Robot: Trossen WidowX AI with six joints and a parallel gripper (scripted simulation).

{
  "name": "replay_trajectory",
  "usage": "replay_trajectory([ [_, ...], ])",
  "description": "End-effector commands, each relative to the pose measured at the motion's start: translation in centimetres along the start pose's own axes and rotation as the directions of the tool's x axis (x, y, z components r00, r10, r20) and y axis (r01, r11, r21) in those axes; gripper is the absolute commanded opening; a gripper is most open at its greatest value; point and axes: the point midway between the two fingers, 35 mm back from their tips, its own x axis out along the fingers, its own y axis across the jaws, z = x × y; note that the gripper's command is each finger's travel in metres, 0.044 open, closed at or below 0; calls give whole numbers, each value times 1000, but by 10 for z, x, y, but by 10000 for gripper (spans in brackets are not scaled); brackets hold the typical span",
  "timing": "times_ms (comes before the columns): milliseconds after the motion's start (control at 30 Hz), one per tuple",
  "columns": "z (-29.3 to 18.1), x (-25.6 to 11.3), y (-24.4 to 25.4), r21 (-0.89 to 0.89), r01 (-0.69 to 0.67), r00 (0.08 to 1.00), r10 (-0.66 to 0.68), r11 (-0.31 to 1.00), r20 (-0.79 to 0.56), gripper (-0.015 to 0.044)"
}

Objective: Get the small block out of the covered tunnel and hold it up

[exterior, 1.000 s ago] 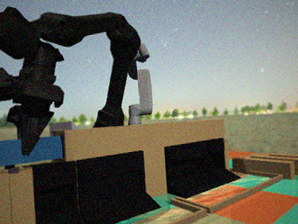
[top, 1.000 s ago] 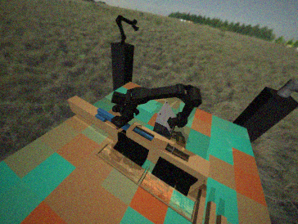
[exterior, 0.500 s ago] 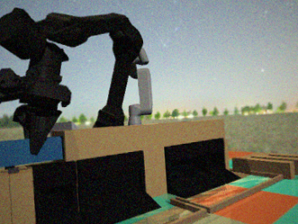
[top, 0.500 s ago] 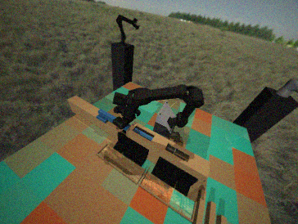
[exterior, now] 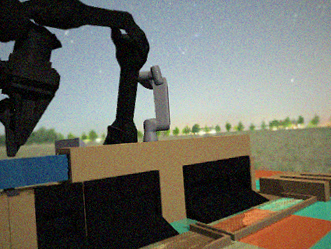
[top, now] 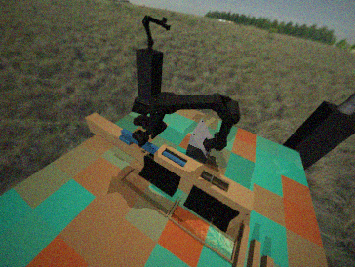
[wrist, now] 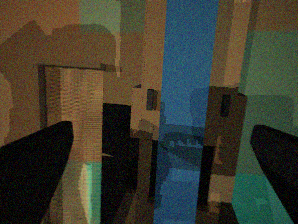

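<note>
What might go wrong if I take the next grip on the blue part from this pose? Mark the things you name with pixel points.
Two risks stand out. The open gripper (top: 140,137) (exterior: 10,154) (wrist: 162,132) has its jaws spread well wide of the blue bar (top: 128,136) (exterior: 26,171) (wrist: 191,60), with tan walls (wrist: 154,55) close along both sides, so lowering it could land a jaw on a wall. The bar also runs beneath the tan housing (top: 234,187) (exterior: 210,148), so a crooked pull might bind it there.

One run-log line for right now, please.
gripper: open, empty | position: above blue bar | block: not seen, not held up
</note>
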Motion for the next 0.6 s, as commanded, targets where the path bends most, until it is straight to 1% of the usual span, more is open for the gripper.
replay_trajectory([
  [0,24,7,-6,9,10,1000,-10,1000,-17,440],
  [233,24,10,-7,9,10,1000,-10,1000,-17,440],
  [567,21,25,-9,9,10,1000,-9,1000,-17,440],
])
